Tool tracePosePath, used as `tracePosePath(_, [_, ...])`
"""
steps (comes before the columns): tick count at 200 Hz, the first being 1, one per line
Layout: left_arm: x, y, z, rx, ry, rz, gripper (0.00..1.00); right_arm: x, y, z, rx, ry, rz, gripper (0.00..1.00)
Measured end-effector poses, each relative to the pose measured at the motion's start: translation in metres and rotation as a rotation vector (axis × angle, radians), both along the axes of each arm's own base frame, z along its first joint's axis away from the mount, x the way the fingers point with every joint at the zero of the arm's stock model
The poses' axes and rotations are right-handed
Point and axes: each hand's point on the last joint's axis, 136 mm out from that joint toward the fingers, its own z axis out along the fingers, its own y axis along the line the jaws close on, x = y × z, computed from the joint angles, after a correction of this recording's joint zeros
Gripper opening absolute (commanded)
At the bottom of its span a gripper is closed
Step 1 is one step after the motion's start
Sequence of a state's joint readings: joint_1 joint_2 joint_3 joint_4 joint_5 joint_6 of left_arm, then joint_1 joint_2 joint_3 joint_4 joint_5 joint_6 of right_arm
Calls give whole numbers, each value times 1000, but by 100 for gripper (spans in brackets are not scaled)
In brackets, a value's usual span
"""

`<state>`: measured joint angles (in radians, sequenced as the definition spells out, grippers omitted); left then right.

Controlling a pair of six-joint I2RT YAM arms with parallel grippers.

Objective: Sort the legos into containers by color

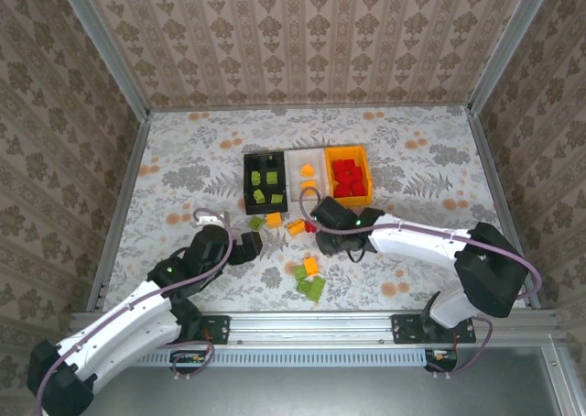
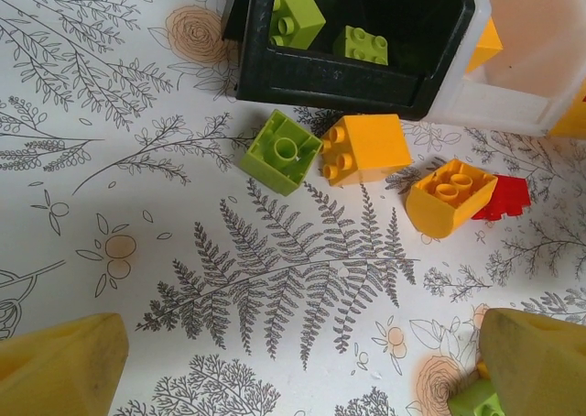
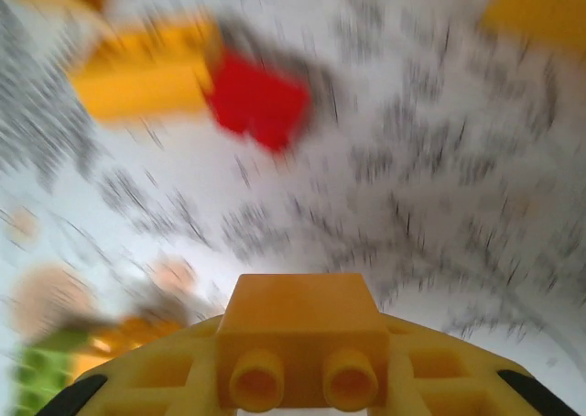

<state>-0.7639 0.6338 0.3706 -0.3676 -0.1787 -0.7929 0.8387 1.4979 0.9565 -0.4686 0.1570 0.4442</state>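
Three joined containers stand mid-table: black (image 1: 248,183) with green legos, white (image 1: 295,172), orange (image 1: 330,172) with red legos. My left gripper (image 2: 298,370) hovers open over bare table, its yellow fingers (image 2: 59,366) wide apart. Ahead of it lie a lime green lego (image 2: 282,150), two orange-yellow legos (image 2: 364,148) (image 2: 450,196) and a red lego (image 2: 504,198), just before the black container (image 2: 348,77). My right gripper (image 3: 302,366) is shut on an orange-yellow lego (image 3: 302,324), studs toward the camera. That view is motion-blurred, with a red lego (image 3: 259,100) beyond.
A small cluster of green and orange legos (image 1: 309,277) lies near the front middle of the table, between the two arms. Metal rails edge the table (image 1: 430,159) on the left and right. The right arm (image 1: 412,237) stretches leftward across the front.
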Motion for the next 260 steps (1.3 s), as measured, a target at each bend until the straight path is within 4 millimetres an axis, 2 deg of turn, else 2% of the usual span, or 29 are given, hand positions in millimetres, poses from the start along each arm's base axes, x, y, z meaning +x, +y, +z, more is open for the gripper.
tracePosePath(23, [-1, -1, -3, 6, 13, -6, 100, 43, 19, 51, 98, -98, -44, 29])
tracePosePath(42, [-2, -2, -6, 12, 26, -11, 100, 80, 28, 75, 141, -153, -92, 30])
tracePosePath(62, [-2, -2, -10, 19, 39, -15, 100, 119, 34, 65, 118, -153, -141, 31])
tracePosePath(66, [-3, -3, -10, 21, 43, -17, 100, 120, 35, 64, 118, -153, -143, 31])
tracePosePath(69, [-3, -3, -11, 21, 43, -17, 100, 130, 35, 58, 108, -148, -157, 31])
tracePosePath(80, [-3, -3, -12, 24, 49, -20, 100, 147, 35, 46, 86, -135, -181, 32])
tracePosePath(106, [-4, -6, -15, 27, 60, -37, 100, 173, 29, 17, 39, -97, -226, 36])
tracePosePath(123, [-5, -8, -17, 32, 68, -50, 100, 184, 27, 11, 29, -90, -241, 51])
tracePosePath(141, [-6, -9, -21, 44, 80, -64, 100, 190, 28, 15, 39, -93, -257, 67])
tracePosePath(157, [-7, -10, -23, 49, 88, -72, 100, 193, 30, 22, 48, -104, -255, 72])
tracePosePath(177, [-7, -10, -22, 49, 90, -78, 100, 189, 31, 26, 57, -105, -249, 76])
tracePosePath(198, [-7, -11, -18, 43, 80, -79, 100, 167, 24, 33, 65, -98, -234, 78])
tracePosePath(226, [-6, -10, -10, 28, 59, -76, 100, 113, 18, 52, 83, -100, -170, 80])
tracePosePath(236, [-5, -10, -8, 24, 54, -71, 100, 86, 20, 60, 97, -108, -122, 81])
tracePosePath(260, [-2, -7, -4, 20, 43, -57, 100, 31, 25, 60, 108, -92, -6, 82])
